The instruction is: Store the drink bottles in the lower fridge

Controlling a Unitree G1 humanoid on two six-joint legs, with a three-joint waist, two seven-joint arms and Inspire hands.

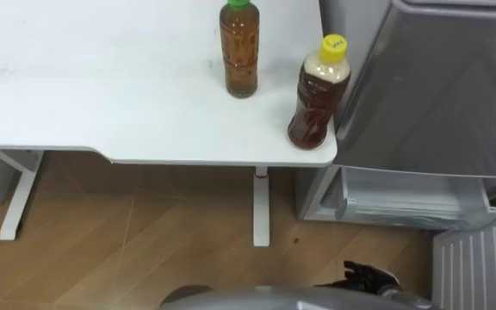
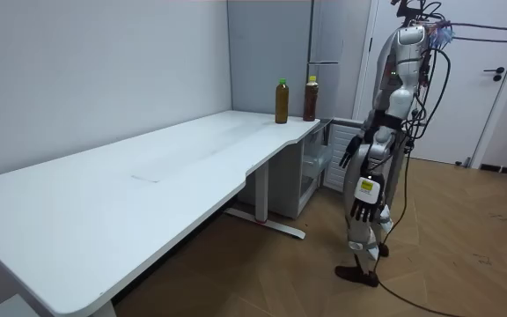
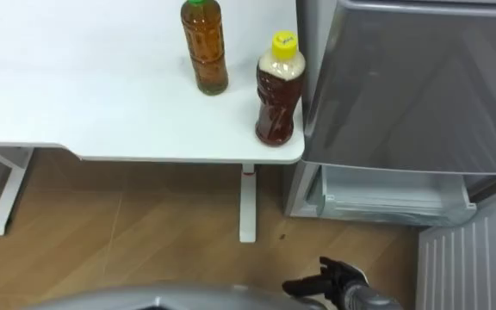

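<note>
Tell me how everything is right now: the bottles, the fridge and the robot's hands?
Green-cap bottle: upright on table, capped.
Yellow-cap bottle: upright at table corner, capped.
Lower fridge: open.
Upper fridge door: shut.
Right hand: low, fingers open, empty.
Left hand: hanging, open, empty.

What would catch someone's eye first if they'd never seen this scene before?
Two bottles of brown drink stand upright at the corner of the white table: a green-capped bottle and a yellow-capped bottle nearer the edge. Right beside them stands the grey fridge, its lower compartment open.
</note>
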